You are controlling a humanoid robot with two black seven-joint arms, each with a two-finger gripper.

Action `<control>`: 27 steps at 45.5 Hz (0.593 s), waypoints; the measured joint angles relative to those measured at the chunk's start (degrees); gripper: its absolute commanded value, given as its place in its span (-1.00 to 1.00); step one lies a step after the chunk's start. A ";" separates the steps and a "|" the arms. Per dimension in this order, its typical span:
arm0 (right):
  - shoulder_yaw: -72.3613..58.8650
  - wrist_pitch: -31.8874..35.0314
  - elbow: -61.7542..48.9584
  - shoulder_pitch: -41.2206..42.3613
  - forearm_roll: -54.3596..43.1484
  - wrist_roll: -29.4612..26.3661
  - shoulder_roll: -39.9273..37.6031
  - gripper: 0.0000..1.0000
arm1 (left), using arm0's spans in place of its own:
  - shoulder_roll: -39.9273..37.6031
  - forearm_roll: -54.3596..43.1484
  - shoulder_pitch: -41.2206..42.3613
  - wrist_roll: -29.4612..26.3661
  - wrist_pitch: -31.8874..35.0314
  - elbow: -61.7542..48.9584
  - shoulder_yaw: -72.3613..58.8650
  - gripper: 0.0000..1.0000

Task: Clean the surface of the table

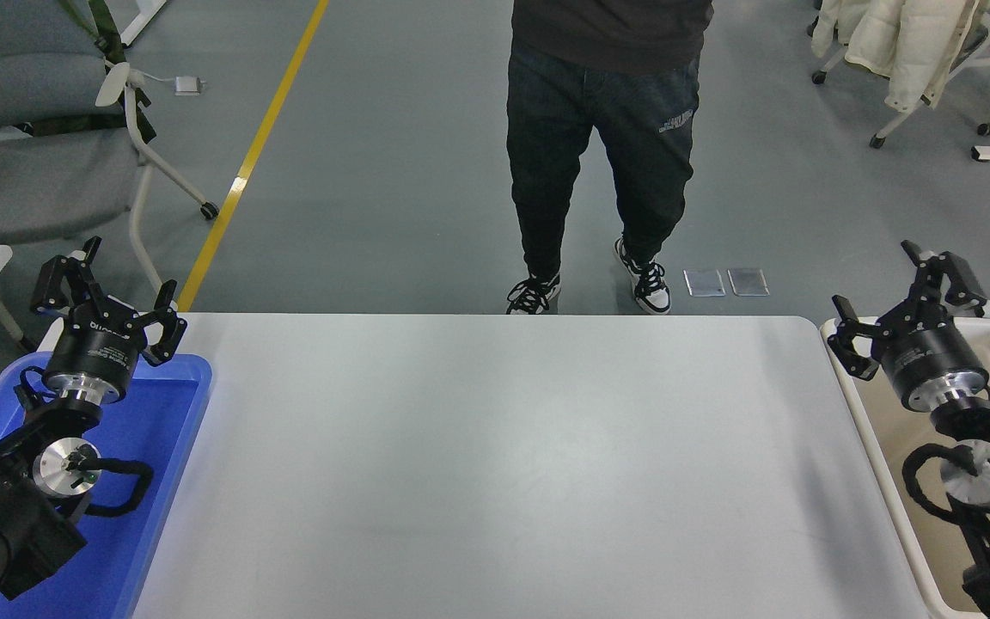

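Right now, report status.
Left end effector open over blue tray. Right end effector open over bin. Table bare. Person beyond.

Blue tray (164,481) left, beige bin (882,447) right.

Small, unreadable white print on the left end effector (108,297) and on the person's trousers (602,146).

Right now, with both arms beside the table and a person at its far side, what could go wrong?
1. The person stands close to the far edge of the table surface; an arm sweeping forward might reach toward them.
2. The right gripper, open, hangs over the beige bin; lowering or swinging inward could catch its rim.
3. The left gripper, open, sits above the blue tray and could knock it.
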 measured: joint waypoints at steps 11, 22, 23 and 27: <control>-0.39 -0.47 -1.90 0.56 -2.47 4.21 4.35 1.00 | -0.02 0.01 0.00 0.00 0.00 -0.01 0.00 1.00; -0.71 -0.66 -3.05 1.51 -2.78 5.50 5.44 1.00 | -0.02 0.02 0.03 0.00 0.00 0.00 0.00 1.00; -0.72 -0.66 -3.08 1.53 -2.78 5.53 5.46 1.00 | -0.02 0.02 0.03 0.00 0.00 0.00 0.00 1.00; -0.80 -0.69 -3.25 1.69 -2.78 5.69 5.61 1.00 | -0.02 0.02 0.03 0.00 0.00 -0.01 0.00 1.00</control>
